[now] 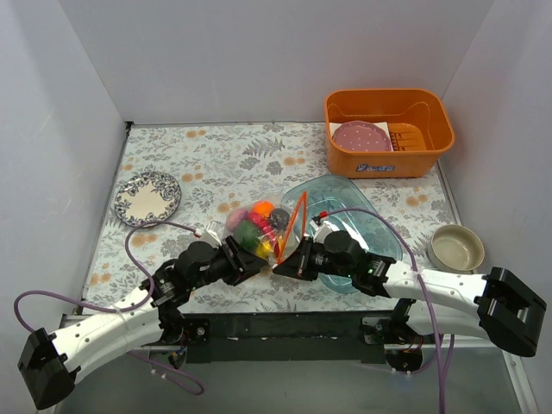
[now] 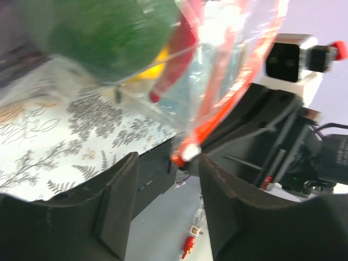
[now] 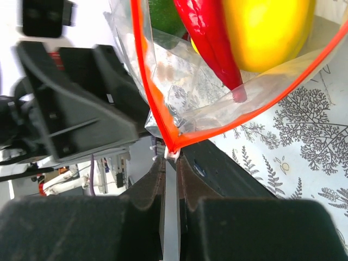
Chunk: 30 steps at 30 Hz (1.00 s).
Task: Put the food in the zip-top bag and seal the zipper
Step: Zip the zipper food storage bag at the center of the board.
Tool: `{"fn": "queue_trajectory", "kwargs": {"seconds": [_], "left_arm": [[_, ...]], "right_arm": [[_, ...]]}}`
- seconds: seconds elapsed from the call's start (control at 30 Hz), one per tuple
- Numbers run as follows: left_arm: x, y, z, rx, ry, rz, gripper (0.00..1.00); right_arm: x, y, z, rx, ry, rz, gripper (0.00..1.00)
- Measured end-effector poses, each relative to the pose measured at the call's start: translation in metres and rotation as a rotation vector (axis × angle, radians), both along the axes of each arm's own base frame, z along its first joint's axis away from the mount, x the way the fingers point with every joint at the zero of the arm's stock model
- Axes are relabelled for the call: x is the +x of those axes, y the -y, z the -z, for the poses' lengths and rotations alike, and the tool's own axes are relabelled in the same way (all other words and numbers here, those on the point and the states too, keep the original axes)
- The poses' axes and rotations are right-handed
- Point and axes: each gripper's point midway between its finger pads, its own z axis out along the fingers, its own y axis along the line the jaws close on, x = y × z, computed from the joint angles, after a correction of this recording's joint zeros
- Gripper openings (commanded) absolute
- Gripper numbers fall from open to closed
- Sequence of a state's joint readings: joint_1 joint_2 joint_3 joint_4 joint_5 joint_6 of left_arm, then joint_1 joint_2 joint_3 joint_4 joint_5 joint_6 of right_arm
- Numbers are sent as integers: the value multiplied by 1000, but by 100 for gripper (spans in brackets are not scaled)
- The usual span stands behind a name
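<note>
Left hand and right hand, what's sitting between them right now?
The zip-top bag's near corner, where the zipper ends. The top view shows it between the left hand and right hand; the right wrist view shows the right hand pinching it.

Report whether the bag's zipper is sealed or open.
Open: in the right wrist view the zipper splits into two strips spreading apart from the corner the right gripper pinches.

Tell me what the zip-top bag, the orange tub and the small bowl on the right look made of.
The zip-top bag: thin, glossy clear plastic film; it crinkles and is see-through. The orange tub: probably moulded plastic, with even colour and a rounded rim. The small bowl: pale with a soft sheen, perhaps glazed ceramic or metal; too small to tell.
</note>
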<state>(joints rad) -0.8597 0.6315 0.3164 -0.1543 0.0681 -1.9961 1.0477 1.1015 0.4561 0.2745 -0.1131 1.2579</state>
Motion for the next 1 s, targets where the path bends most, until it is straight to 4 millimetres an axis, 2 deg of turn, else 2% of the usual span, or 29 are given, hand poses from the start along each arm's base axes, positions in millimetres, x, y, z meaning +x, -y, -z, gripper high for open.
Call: {"fn": "queue_trajectory", "kwargs": {"seconds": [0.17, 0.23, 0.53, 0.8, 1.0], "left_arm": [[-8, -4, 24, 20, -32, 18, 56], [-8, -4, 27, 19, -32, 20, 58], [0, 7, 15, -83, 56, 22, 62], [5, 7, 6, -157, 127, 0, 61], [10, 12, 0, -184, 151, -4, 56]], "right_arm": [[1, 5, -5, 63, 38, 24, 6], [2, 5, -7, 78, 44, 28, 6], [3, 2, -16, 116, 52, 32, 6], [2, 3, -13, 119, 47, 33, 6], [2, 3, -14, 122, 47, 29, 6]]}}
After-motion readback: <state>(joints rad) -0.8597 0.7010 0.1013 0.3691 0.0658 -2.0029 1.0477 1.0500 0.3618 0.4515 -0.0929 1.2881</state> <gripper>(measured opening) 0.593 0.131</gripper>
